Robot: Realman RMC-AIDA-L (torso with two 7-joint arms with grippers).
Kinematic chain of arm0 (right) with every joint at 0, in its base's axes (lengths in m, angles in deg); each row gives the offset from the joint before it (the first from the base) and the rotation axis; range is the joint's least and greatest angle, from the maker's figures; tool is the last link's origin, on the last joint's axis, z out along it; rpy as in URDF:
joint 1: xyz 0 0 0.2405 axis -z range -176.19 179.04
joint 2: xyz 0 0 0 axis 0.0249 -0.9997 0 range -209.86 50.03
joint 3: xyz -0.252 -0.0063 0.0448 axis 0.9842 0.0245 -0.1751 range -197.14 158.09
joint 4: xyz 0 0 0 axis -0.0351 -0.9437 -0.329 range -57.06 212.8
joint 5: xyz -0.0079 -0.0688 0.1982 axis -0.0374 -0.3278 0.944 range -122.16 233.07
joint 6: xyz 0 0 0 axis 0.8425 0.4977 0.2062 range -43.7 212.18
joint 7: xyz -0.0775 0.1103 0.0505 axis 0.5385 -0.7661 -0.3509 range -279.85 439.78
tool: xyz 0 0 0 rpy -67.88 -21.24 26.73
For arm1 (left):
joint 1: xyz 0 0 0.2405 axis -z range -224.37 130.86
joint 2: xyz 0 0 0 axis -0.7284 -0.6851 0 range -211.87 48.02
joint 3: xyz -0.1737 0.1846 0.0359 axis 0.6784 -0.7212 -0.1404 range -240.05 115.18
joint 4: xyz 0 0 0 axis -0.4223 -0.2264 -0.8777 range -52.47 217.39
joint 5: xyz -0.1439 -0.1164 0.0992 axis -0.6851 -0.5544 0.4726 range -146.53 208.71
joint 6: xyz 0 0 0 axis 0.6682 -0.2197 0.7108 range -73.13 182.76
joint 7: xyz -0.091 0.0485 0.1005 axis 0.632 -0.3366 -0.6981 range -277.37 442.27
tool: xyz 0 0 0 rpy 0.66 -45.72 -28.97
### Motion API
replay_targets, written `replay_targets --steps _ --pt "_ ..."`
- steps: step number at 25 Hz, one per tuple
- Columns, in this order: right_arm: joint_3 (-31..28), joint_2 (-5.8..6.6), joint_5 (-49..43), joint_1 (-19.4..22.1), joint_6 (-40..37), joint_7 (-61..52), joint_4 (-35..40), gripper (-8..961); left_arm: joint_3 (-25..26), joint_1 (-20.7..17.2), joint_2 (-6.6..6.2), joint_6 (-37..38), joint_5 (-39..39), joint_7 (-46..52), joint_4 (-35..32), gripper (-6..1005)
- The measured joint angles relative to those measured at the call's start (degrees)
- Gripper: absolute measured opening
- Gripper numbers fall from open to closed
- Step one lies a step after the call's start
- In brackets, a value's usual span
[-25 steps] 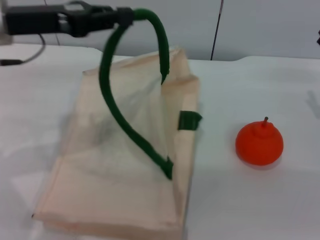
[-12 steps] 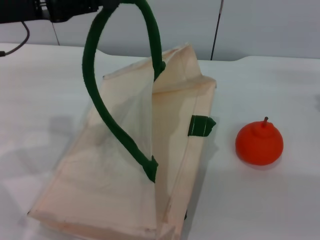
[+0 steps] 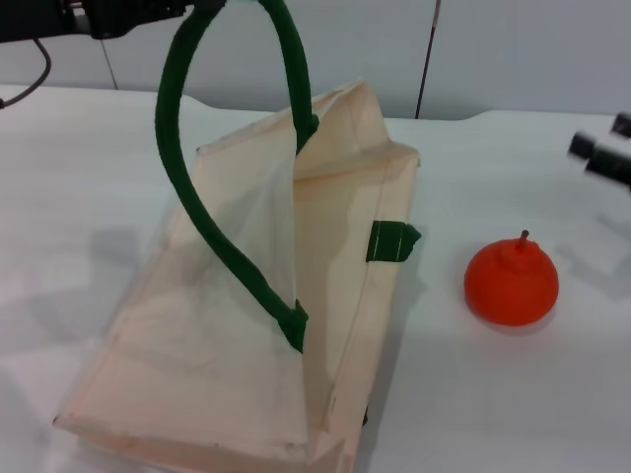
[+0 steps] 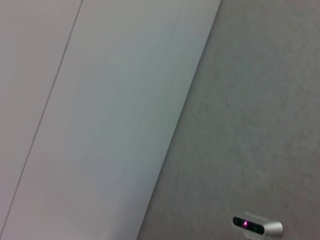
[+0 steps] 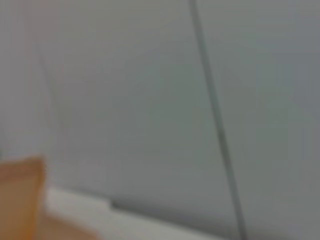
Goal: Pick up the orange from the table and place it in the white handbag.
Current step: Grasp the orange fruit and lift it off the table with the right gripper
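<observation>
The orange (image 3: 511, 284) sits on the white table (image 3: 493, 394), to the right of the white handbag (image 3: 246, 325). My left gripper (image 3: 200, 9) at the top left is shut on one dark green handle (image 3: 173, 148) and holds it up, so the bag's mouth stands open toward the orange. A green tab (image 3: 392, 241) shows on the bag's right side. My right gripper (image 3: 603, 138) enters at the right edge, above and to the right of the orange, with its fingers apart and empty. A corner of the bag shows in the right wrist view (image 5: 20, 200).
A grey wall with a dark vertical seam (image 3: 426, 59) runs behind the table. The left wrist view shows only the wall and a small silver camera (image 4: 257, 226). Bare tabletop lies around the orange.
The left gripper raised the handle and the bag opened wider, then held about still. The right gripper has come into view at the right edge. The orange has not moved.
</observation>
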Motion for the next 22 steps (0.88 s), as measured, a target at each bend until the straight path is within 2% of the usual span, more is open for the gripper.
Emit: replay_targets --steps 7,12,22 --pt "0.09 0.07 -12.02 -1.15 5.81 -0.25 -0.01 835 0.00 -0.08 0.04 -0.26 0.04 0.75 0.06 134" --pt "0.16 -0.45 -18.71 -2.28 5.97 -0.48 -0.24 833 0.00 -0.19 0.07 -0.32 0.23 0.74 0.15 133" --pt "0.15 -3.01 -26.34 -5.14 -1.48 -1.09 -0.12 829 0.00 -0.34 0.20 -0.38 0.25 0.68 0.17 133"
